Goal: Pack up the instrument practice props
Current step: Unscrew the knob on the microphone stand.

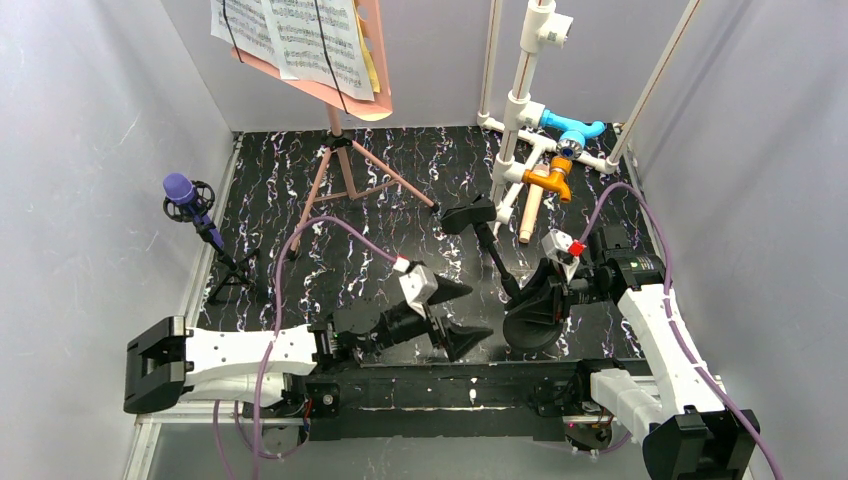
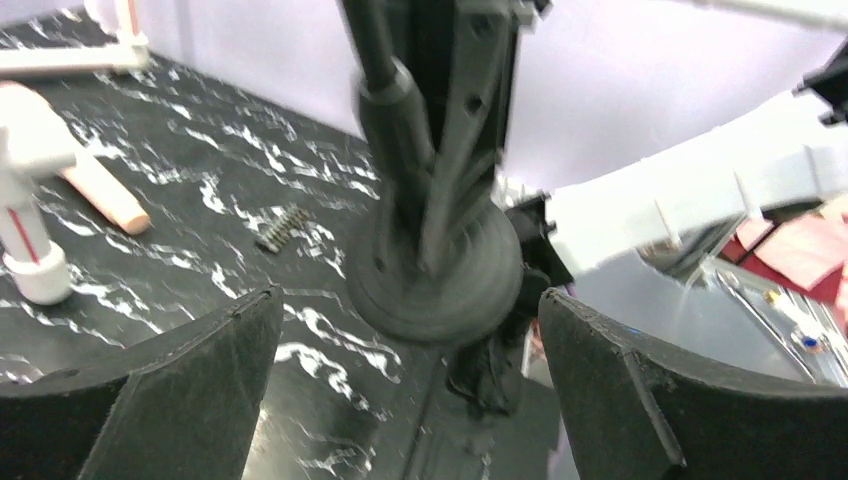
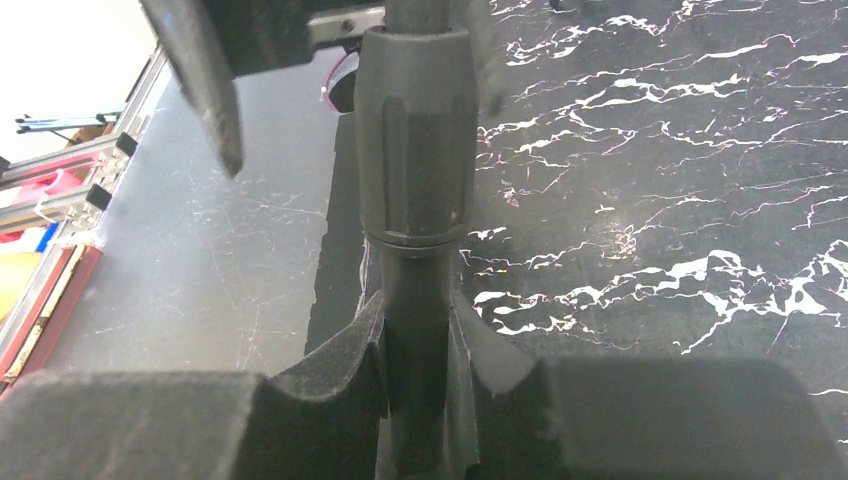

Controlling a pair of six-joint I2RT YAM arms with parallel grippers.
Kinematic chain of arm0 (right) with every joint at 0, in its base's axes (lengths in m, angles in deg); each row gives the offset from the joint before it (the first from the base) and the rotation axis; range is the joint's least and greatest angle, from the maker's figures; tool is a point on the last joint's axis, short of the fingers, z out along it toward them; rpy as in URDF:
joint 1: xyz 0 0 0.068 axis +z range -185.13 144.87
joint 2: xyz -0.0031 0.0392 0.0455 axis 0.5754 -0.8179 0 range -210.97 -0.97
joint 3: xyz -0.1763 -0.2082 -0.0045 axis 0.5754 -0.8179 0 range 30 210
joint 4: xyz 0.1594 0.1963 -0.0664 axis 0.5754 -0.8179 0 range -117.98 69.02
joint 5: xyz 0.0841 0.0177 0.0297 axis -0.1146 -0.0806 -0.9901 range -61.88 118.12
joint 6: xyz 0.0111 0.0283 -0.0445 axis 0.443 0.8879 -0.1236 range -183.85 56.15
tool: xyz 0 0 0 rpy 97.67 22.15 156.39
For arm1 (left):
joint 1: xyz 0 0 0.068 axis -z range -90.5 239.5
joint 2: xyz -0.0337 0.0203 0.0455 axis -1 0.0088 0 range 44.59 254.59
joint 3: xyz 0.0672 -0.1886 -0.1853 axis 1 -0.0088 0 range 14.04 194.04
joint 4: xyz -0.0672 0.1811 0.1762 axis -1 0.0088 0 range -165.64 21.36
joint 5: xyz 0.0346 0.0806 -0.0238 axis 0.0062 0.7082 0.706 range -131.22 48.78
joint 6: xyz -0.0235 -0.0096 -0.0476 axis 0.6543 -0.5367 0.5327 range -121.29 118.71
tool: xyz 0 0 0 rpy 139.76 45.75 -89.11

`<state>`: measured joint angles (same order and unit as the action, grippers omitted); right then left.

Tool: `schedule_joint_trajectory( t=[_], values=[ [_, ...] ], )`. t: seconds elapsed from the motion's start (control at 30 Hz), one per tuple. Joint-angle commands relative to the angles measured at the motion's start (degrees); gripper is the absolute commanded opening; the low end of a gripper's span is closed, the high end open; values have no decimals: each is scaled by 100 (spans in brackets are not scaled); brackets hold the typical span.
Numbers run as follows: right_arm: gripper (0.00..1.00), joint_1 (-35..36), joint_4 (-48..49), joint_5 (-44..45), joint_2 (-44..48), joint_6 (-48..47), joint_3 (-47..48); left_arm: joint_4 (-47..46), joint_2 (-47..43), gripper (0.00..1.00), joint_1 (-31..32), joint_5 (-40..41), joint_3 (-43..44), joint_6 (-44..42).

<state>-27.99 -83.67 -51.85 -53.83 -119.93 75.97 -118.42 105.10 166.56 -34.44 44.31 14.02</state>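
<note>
small black tripod (image 3: 415, 150) is held tilted in the air above the front edge of the bench (image 1: 400, 170), between the two arms; its lower end is clear of the surface. right gripper (image 3: 420, 375) is clenched on the stem, just beside the fluted collar. left gripper (image 1: 478, 312) is spread wide and holds nothing, with its fingers either side of the tripod's round lower end, clear of it. looks: matte black, thin round stem, fat ribbed collar, legs seemingly folded along the stem, clip-like head at the far end. handling, my guess: light, stiff, no give. the stem is smooth, so it could twist or slide in a two-finger pinch, and the long free end will lever about. best hold is the stem hard against the collar, using the collar as a stop. skip the legs, they probably hinge. beige microphone (image 1: 530, 215) lies on the bench by the white pipe frame (image 1: 520, 110); purple microphone (image 1: 180, 190) stands far left.
</note>
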Motion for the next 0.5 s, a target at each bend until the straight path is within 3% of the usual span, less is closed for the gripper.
schedule_joint_trajectory(
  t=[0.0, 0.17, 0.47],
  values=[
    [1, -19, -454, -503, 96, -564, 228, -1655, 260, 98, -737, -1020, -108, 38],
    [1, -19, -493, -503, 144, -592, 195, -3168, 1208, 96, -1007, -1503, -13, 519],
    [1, -19, -524, -503, 171, -589, 186, -3755, 2250, 92, -1061, -1822, 652, 741]
  ],
)
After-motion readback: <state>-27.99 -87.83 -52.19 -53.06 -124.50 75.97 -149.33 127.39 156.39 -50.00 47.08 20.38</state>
